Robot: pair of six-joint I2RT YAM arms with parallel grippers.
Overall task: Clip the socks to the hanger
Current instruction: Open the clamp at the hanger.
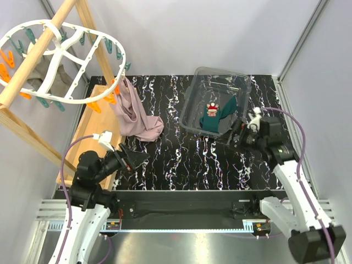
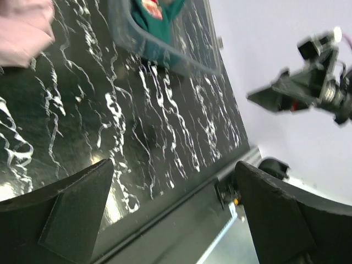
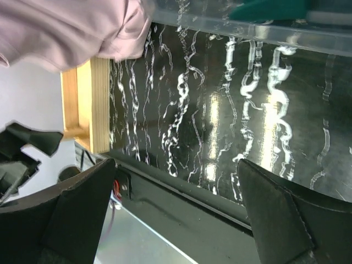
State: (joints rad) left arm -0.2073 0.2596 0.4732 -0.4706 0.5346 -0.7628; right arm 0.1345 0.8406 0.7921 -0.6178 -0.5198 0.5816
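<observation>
the likeliest slip is at the right claw (image 1: 233,136): reaching over the wall of the clear bin (image 1: 242,78), it could catch the rim and shove the bin, or pinch both socks (image 1: 218,117) as one bundle, since they lie heaped together and i cannot tell one from the other. a second risk comes later: the pegs hang high and loose on the hanger (image 1: 74,100), so a sock may slide out if only one arm works.

the right claw is spread wide and holds nothing, hovering just beside the bin's near corner. the left claw (image 1: 138,159) is also spread wide and empty, above the table (image 1: 176,159), near the pink cloth (image 1: 135,118). the socks are in the bin, well apart from the hanger at far left.
</observation>
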